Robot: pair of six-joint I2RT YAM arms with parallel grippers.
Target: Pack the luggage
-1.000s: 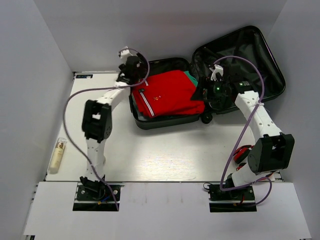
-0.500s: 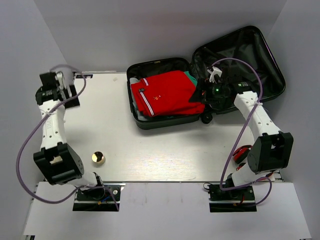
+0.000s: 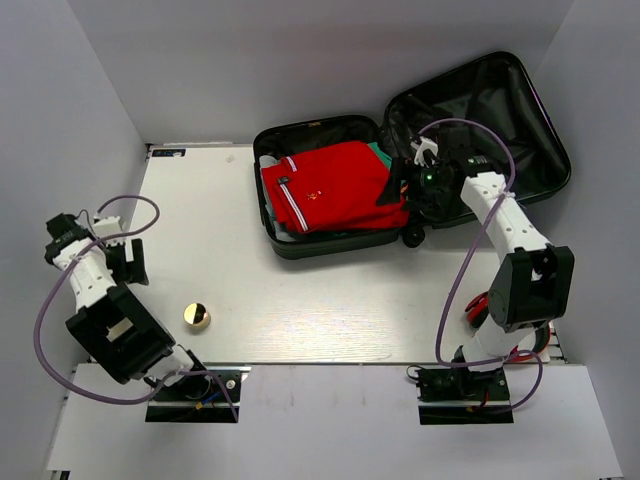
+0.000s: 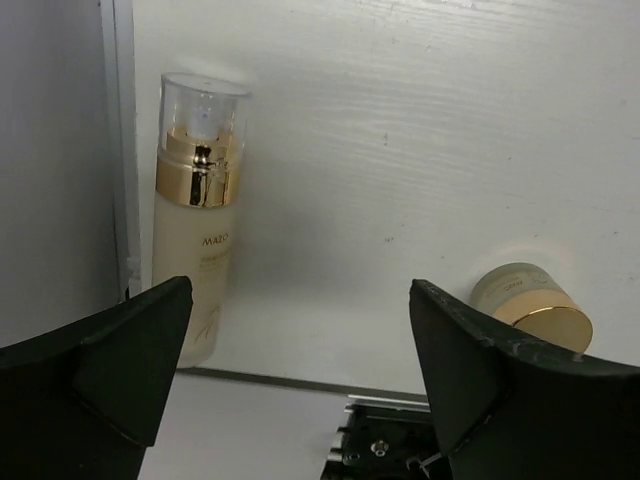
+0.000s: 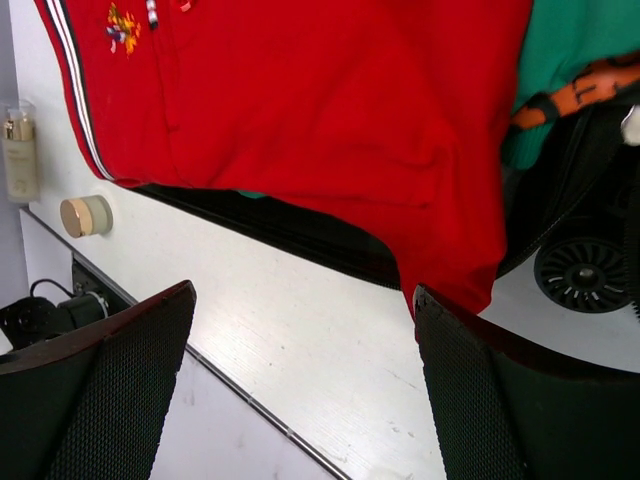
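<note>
You have one luggage [image 3: 490,110] on the one bench [image 3: 330,300], and you can count three garments in it: one red top [image 3: 330,190], one green garment [image 5: 570,50] and one light grey garment. Loose on the bench you have two cosmetics, one gold-collared pump bottle [image 4: 195,230] and one gold-lidded jar [image 3: 196,316]. You have two pincers, the left pincer [image 4: 300,335] and the right pincer [image 5: 300,360].

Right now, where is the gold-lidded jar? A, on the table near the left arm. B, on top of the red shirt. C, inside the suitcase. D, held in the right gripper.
A: the gold-lidded jar stands on the bare table beside the left arm, well outside the luggage.
</note>
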